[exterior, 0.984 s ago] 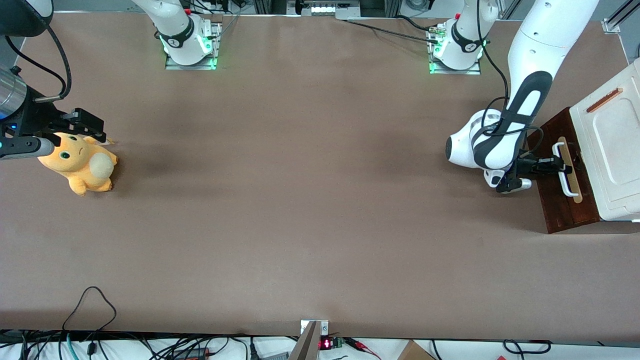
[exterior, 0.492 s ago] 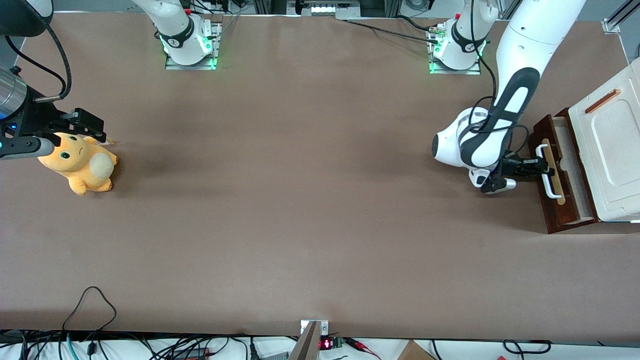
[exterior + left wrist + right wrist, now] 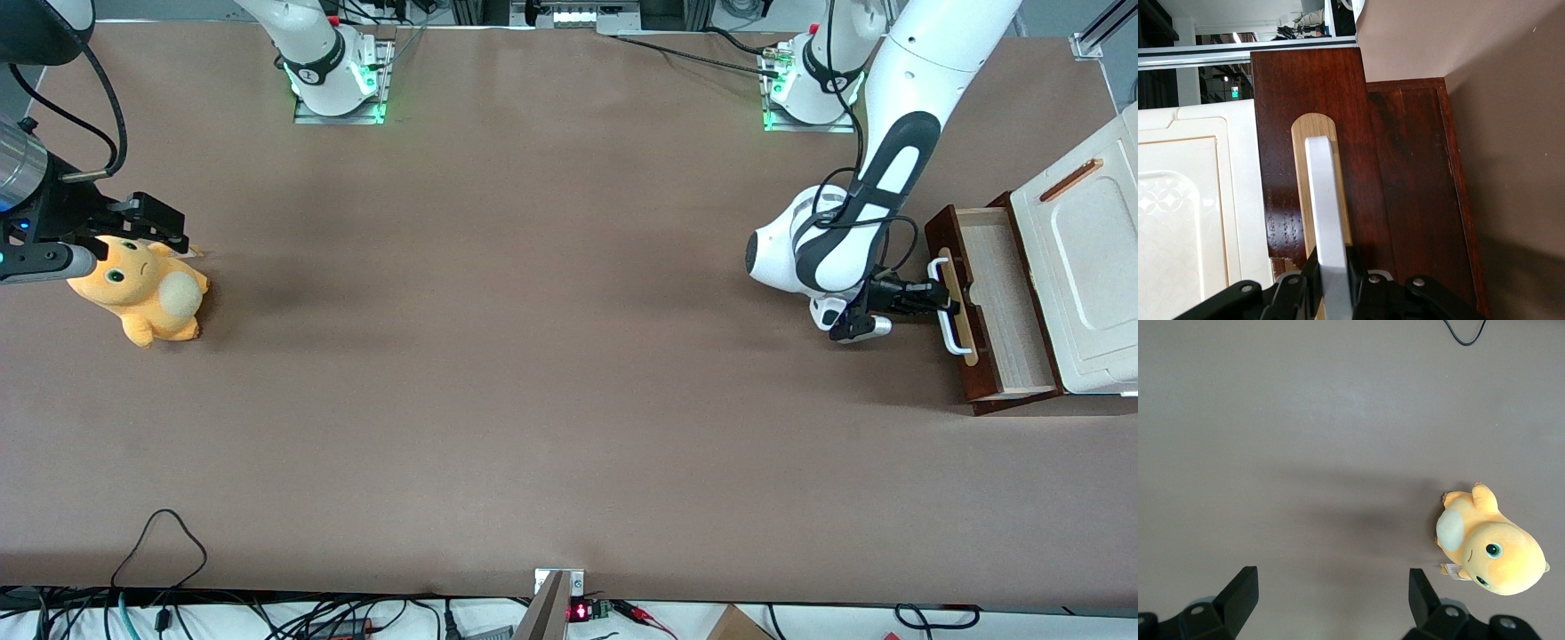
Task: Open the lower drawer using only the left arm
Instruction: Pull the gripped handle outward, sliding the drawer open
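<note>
The lower drawer (image 3: 1000, 298) is dark reddish-brown wood with a pale wood inside, and it stands pulled partway out of the cabinet at the working arm's end of the table. Its white bar handle (image 3: 947, 307) sits on a pale wood strip (image 3: 1305, 143). The left arm (image 3: 898, 116) reaches down to it, and its black gripper (image 3: 929, 296) is shut on the white bar handle (image 3: 1326, 220), one finger on each side of the bar. The drawer front (image 3: 1338, 120) is in the middle of the left wrist view.
The cream-white cabinet top (image 3: 1089, 249) with a copper handle (image 3: 1074, 178) lies above the drawer. An orange plush toy (image 3: 142, 293) lies toward the parked arm's end. Arm bases (image 3: 338, 80) stand along the table edge farthest from the front camera; cables (image 3: 160, 542) trail at the nearest edge.
The gripper has moved toward the parked arm's end with the handle in it, and the lower drawer has slid out of the cabinet, showing more of its pale inside.
</note>
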You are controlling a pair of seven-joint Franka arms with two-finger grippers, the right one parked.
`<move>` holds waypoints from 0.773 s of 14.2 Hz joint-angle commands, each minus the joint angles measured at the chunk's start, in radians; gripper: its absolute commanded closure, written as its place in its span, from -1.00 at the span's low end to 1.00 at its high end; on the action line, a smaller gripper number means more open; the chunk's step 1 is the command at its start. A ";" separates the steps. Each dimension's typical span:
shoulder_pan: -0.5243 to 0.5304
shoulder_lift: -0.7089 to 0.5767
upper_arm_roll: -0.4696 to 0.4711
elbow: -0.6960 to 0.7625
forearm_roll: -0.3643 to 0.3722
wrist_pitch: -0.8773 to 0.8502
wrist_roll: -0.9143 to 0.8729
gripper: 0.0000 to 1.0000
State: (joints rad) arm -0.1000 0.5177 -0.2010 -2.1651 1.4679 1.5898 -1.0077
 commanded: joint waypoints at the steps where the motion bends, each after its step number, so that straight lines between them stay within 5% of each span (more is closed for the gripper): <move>1: -0.033 0.004 -0.038 0.045 -0.015 0.041 0.093 0.95; 6: -0.043 -0.002 -0.057 0.045 -0.054 0.036 0.092 0.95; 7: -0.043 -0.004 -0.057 0.044 -0.058 0.036 0.093 0.80; 8: -0.043 -0.005 -0.057 0.044 -0.060 0.036 0.097 0.60; 9: -0.041 -0.007 -0.057 0.044 -0.061 0.036 0.098 -0.09; 10: -0.035 -0.019 -0.057 0.041 -0.064 0.036 0.098 -0.99; 11: -0.027 -0.033 -0.057 0.042 -0.081 0.042 0.106 -1.00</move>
State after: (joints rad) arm -0.1275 0.5168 -0.2521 -2.1414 1.4258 1.6090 -0.9641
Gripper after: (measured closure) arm 0.731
